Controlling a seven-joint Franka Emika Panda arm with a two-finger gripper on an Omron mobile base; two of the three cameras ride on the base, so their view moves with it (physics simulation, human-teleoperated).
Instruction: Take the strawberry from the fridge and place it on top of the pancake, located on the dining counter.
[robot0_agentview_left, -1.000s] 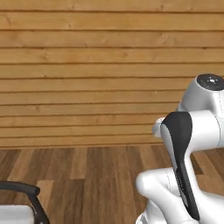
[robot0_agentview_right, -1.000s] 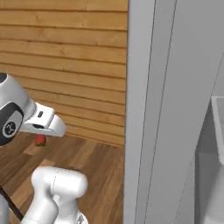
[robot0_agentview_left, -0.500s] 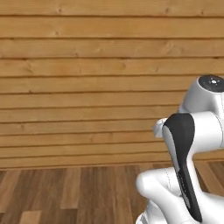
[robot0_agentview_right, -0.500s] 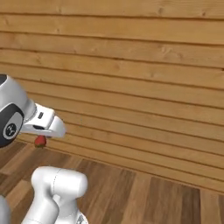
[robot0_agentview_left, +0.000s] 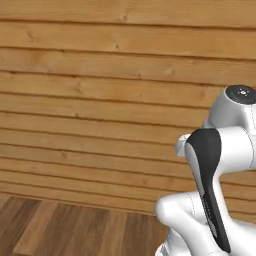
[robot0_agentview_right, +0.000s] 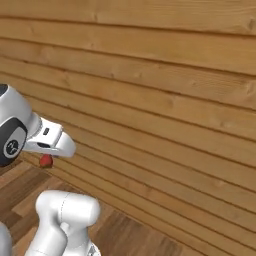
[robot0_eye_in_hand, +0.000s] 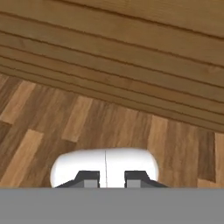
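The strawberry (robot0_agentview_right: 46, 161) is a tiny dark red berry hanging just under my white hand in the right base view, well above the floor. My gripper (robot0_agentview_right: 48, 157) is shut on it, and the hand hides the fingers there. In the hand view the two dark fingertips (robot0_eye_in_hand: 88, 177) rise at the bottom edge, and the gripper (robot0_eye_in_hand: 106, 178) points down at the wooden floor (robot0_eye_in_hand: 109, 127). No berry shows between them there. The fridge, the pancake and the dining counter are out of view.
A wall of horizontal wooden planks (robot0_agentview_left: 100, 100) spans both base views, also seen as the plank wall (robot0_agentview_right: 165, 100). Brown wooden floorboards (robot0_agentview_left: 65, 230) run along its foot. My arm's white and dark links (robot0_agentview_left: 210, 200) stand at the lower right of the left base view.
The whole picture has slid sideways, so the base is turning. The light grey fridge side left the right base view and a dark frame left the left one. The arm keeps its pose with the berry.
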